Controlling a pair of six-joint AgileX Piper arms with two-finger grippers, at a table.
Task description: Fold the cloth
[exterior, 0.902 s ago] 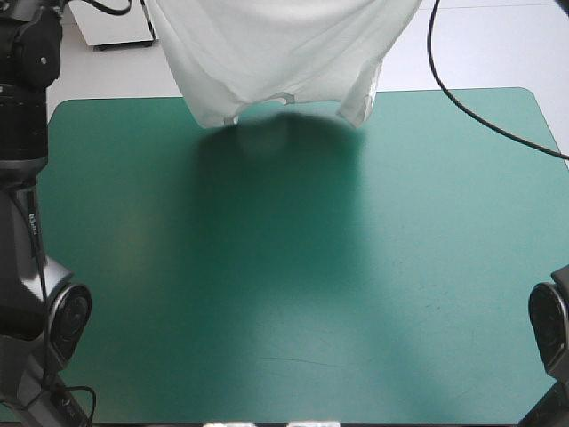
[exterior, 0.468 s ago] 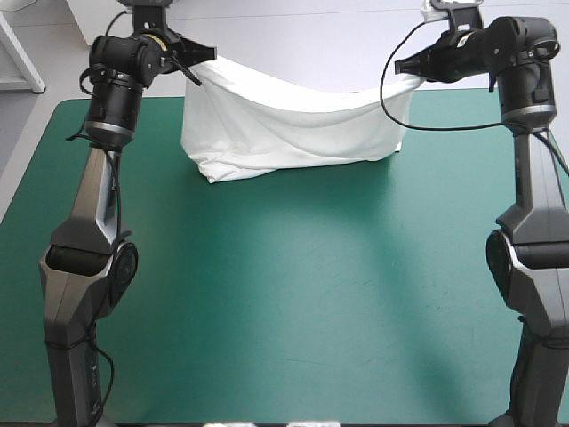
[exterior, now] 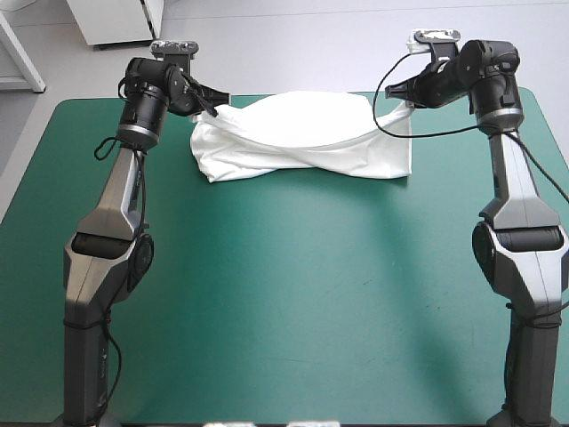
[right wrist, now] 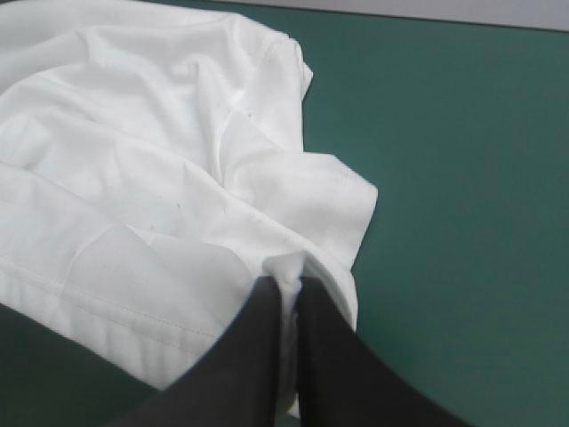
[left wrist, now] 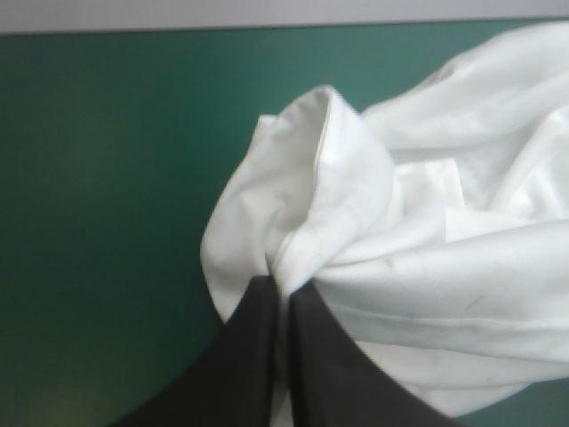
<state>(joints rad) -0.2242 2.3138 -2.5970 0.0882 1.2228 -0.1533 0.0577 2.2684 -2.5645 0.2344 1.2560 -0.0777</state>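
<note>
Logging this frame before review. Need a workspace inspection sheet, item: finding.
Surface: teal-green cover, flat, no marks seen.
Job's things: T-shirt, white, bunched near the far edge, slung between both grippers; its lower part appears to rest on the cover.
Clutter: nothing seen.
Grippers: left gripper shut on the T-shirt at one end; right gripper shut on the T-shirt at the other end.
Cables: thin, black, along both arms, one looping in front of the right gripper.
Surroundings: white cabinet on the floor beyond the far edge, at the left.

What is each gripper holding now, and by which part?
Both hold the T-shirt: the left gripper pinches a bunched edge at its left end, the right gripper a hemmed corner at its right end.
</note>
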